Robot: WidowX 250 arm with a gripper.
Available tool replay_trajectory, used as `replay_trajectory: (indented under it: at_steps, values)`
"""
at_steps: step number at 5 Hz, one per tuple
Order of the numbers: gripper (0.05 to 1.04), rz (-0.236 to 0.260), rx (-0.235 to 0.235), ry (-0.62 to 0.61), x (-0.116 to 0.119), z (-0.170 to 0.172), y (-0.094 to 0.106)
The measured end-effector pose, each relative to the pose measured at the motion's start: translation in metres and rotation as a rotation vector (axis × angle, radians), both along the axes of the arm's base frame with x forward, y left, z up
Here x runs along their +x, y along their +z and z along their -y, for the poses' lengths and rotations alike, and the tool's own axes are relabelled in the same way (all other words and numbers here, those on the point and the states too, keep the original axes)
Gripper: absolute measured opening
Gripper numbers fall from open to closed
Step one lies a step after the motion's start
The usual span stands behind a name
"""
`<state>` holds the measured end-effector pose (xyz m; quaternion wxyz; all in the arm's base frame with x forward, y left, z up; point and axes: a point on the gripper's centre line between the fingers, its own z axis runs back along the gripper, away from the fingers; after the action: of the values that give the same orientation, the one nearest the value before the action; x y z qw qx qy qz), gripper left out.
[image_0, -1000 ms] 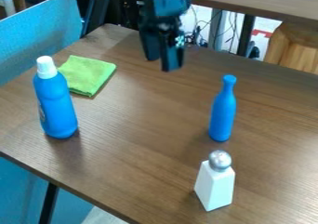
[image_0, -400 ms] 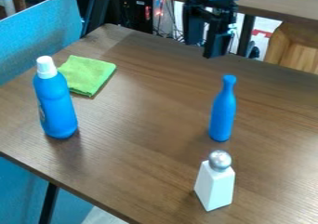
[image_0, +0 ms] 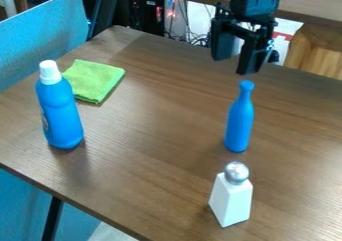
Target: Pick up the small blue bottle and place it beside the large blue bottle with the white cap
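Camera view, upper right: claw (image_0: 232,66), spread open, empty; nearest, slim bottle (image_0: 239,125), upright, right of centre. Lower right: shaker (image_0: 231,202). Left: large bottle (image_0: 61,116), cloth (image_0: 95,80). Nothing yet grasped or lifted off worktop (image_0: 153,160).

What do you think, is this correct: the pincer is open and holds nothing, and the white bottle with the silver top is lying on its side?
Not quite: the camera view shows the white bottle with the silver top standing upright, not lying on its side. The rest is right: the pincer is open and holds nothing.
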<state>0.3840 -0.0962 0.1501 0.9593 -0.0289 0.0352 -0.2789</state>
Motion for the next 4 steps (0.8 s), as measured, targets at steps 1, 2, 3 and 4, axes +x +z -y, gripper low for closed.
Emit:
replay_trajectory:
  at_steps: [1, 2, 3, 4]
  values:
    - [1.009, -0.05, 0.039, 0.014, 0.002, 0.016, -0.023]
    - [1.009, -0.074, 0.057, 0.012, 0.007, 0.028, -0.031]
    - [1.009, -0.09, 0.063, 0.019, 0.007, 0.028, -0.032]
    - [0.95, -0.124, 0.079, 0.034, 0.007, 0.027, -0.038]
